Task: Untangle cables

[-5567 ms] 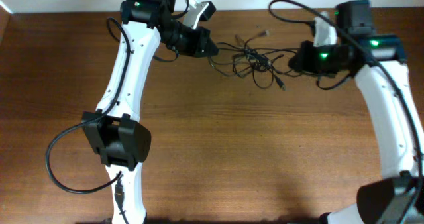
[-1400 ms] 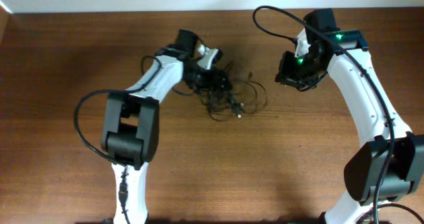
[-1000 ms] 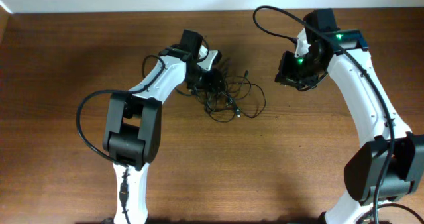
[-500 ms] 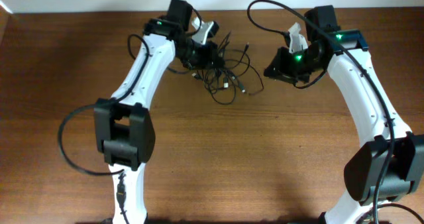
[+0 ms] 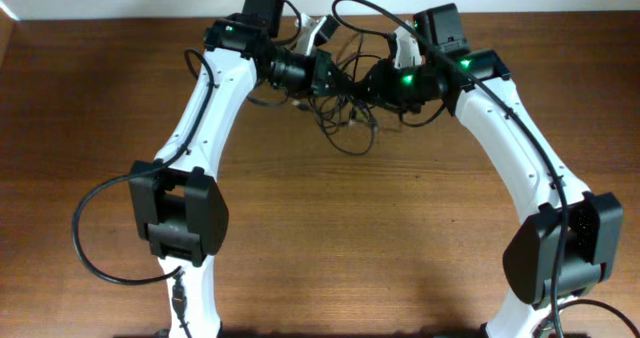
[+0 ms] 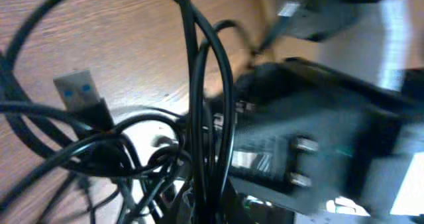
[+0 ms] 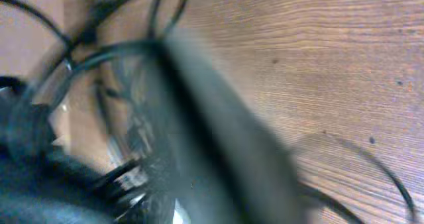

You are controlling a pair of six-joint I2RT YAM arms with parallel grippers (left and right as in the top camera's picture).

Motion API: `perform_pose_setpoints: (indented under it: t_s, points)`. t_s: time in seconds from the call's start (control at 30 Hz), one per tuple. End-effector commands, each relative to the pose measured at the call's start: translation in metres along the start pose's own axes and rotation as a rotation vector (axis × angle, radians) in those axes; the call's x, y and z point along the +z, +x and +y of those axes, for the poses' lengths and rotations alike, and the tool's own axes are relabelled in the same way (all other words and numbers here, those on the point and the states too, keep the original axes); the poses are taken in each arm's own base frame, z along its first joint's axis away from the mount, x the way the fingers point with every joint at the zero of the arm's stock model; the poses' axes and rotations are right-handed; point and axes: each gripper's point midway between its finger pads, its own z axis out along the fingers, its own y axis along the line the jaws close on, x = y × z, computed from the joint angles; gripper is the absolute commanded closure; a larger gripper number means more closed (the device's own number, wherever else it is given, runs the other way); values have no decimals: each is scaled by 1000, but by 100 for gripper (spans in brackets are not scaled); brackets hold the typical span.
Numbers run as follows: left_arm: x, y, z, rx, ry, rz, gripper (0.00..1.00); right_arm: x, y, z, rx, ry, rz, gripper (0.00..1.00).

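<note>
Looking from above, where are the cables (image 5: 347, 128)? asks Ben.

Mia: They are a messy black bunch near the far side of the table (image 5: 400, 238), right between the two arms. Some loops droop down toward the wood.

Ben: What is the left gripper (image 5: 333, 77) doing?

Mia: Its fingers are squeezed tight together. In its own camera, many black strands run down into one spot at the bottom, where the fingers are. So it has the cables pinched.

Ben: I see a plug!

Mia: Yes, a flat silver plug (image 6: 78, 91) with blue inside. It sticks up on the left of that view, at the end of one strand.

Ben: And the right gripper (image 5: 364, 85)?

Mia: It is very close to the left one, nose to nose, with the bunch between them. Its camera is all blurry. I cannot tell if its fingers are wide or narrow, or if they have a strand.
</note>
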Motion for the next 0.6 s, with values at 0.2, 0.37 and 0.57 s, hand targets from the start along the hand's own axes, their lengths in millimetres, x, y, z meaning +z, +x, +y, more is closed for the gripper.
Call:
perform_pose_setpoints:
  t_s: [0.2, 0.37, 0.57]
  points:
    - [-138, -21, -128, 306, 198, -259, 100, 2, -14, -52, 102, 172, -47, 96]
    - [-222, -26, -109, 311, -20, -462, 100, -28, -20, -95, 165, 177, -22, 96]
    - [-251, -31, -55, 186, -288, -534, 100, -47, -9, -118, 122, 174, 46, 96]
